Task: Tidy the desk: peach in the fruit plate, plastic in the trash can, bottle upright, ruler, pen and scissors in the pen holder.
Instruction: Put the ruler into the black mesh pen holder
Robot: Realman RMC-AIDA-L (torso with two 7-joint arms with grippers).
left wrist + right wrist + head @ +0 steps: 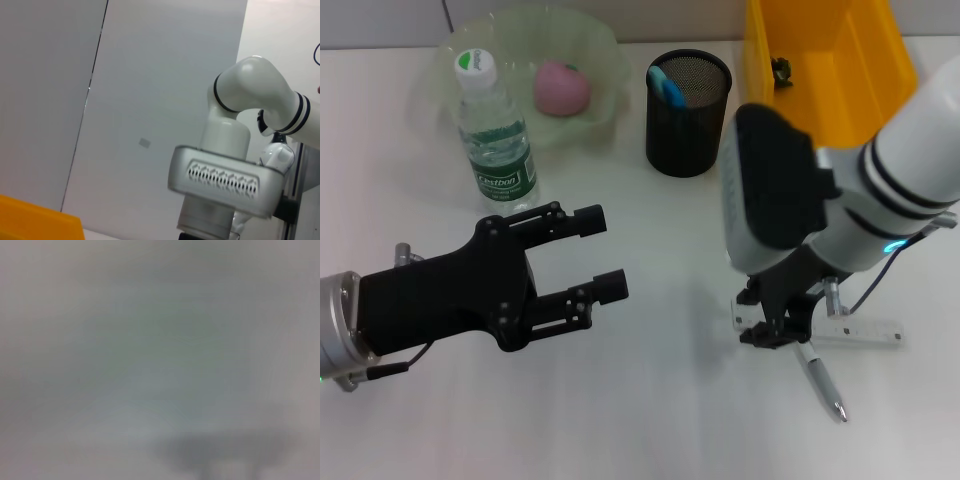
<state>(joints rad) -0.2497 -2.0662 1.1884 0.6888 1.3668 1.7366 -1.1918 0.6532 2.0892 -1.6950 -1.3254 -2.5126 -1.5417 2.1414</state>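
A pink peach [562, 87] lies in the pale green fruit plate [600, 45] at the back left. A clear bottle [496, 140] with a green label stands upright in front of the plate. The black mesh pen holder [688, 120] holds a blue-handled item [667, 85]. A white ruler [865, 331] is held in my right gripper, and a silver pen [820, 380] lies on the table at the right. My right gripper [770, 322] is down at the table, at the ruler's left end and the pen's top. My left gripper [603, 253] is open and empty, hovering at left centre.
A yellow trash can [860, 70] stands at the back right with a small dark item [781, 68] inside. The left wrist view shows my right arm [250, 100], a grey wall and the can's corner [35, 220]. The right wrist view shows only grey blur.
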